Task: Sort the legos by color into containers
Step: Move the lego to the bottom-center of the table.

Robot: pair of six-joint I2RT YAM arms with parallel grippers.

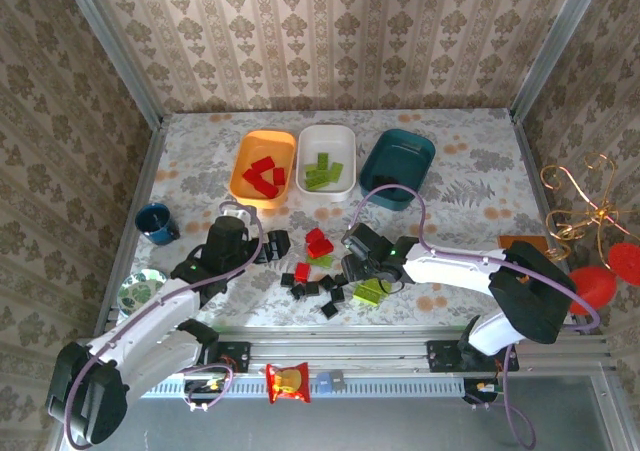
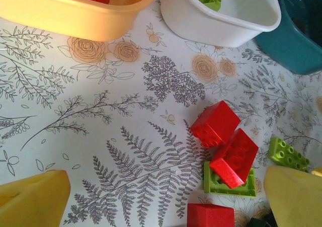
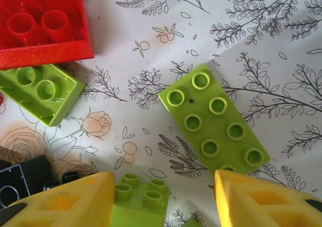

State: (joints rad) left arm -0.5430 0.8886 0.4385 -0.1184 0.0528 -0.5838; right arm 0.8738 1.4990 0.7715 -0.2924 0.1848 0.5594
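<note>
Inside right pincer (image 3: 163, 189): nothing | left pincer (image 2: 166, 186): spread wide

Loose legos (image 1: 318, 241) before row of containers (image 1: 326, 142); cup (image 1: 157, 223) left; packet (image 1: 287, 382) at near edge.

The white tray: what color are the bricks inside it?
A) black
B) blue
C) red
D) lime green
D: lime green bricks lie in the white tray; the red bricks are in the orange tray beside it.
</note>
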